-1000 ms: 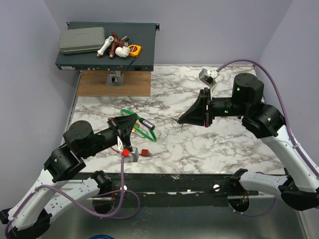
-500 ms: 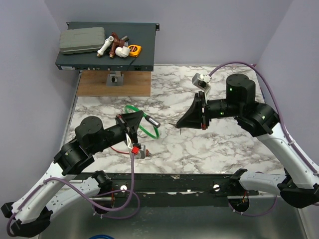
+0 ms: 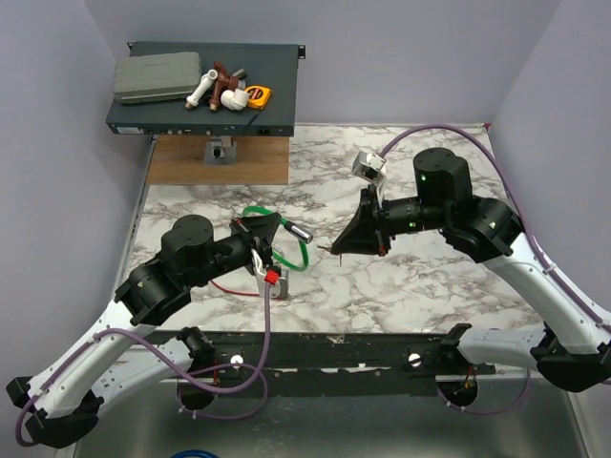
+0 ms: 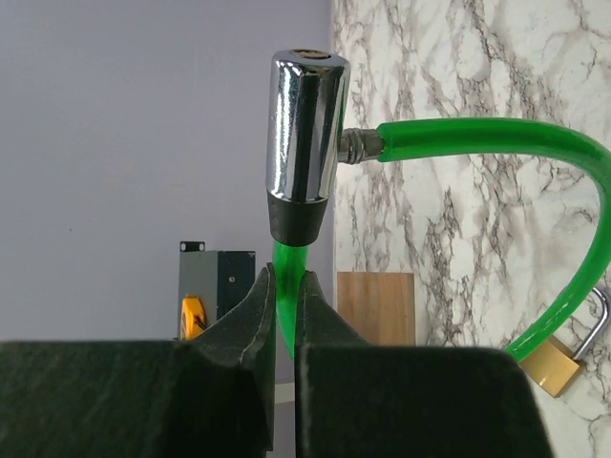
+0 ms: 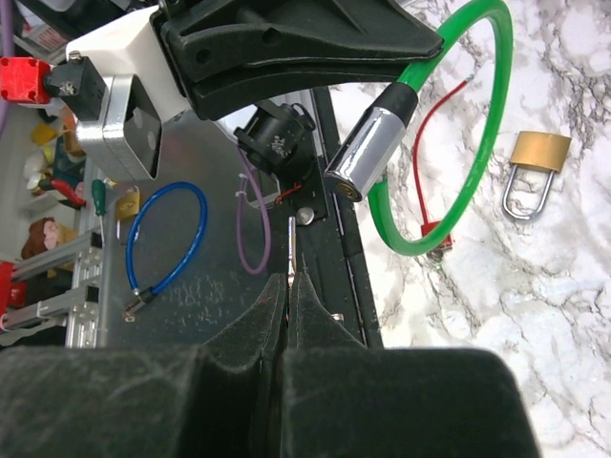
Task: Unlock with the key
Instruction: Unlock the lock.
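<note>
- Spanning the scene: a white-and-grey marble-patterned table [image 3: 430, 286].
- Left gripper [image 4: 284, 296] clenched on a green plastic-coated cable loop [image 4: 496, 143], just below its chrome cylinder lock [image 4: 305, 134], mid-table.
- Right gripper [image 5: 288, 286], to its right, closed tight.
- Small brass padlock [image 5: 537, 153] lying near the loop.
- Tiny flat silvery-grey metal key [image 5: 291, 243] pinched in the right fingertips, pointing left toward the cylinder.

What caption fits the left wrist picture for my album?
Left tool pinches the green cable below its shiny lock barrel.

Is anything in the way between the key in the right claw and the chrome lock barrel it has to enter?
Nothing visible does. The key is pinched in the right claw. The left claw holds the chrome lock barrel by its green cable. Only open air separates key and barrel.
</note>
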Available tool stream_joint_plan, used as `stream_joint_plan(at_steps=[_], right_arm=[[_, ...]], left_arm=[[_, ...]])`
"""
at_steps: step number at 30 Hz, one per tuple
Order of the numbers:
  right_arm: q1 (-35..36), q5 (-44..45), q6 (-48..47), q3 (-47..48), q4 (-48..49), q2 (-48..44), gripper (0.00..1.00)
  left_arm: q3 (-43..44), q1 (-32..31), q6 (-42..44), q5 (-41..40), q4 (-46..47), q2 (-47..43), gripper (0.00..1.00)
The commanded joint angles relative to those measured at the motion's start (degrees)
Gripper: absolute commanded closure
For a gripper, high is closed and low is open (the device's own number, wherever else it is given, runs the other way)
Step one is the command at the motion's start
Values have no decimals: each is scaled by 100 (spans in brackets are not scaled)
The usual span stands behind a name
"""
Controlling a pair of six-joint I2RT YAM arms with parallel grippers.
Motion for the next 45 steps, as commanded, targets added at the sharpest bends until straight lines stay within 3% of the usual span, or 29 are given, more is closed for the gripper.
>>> stream_joint_plan(at_steps=[1, 45], right_arm=[[145, 428, -178, 76, -299, -30, 99], [271, 1127, -291, 177, -60, 148, 99]], left_arm=[[318, -46, -143, -45, 49, 27, 100], [319, -425, 147, -27, -123, 182, 100]])
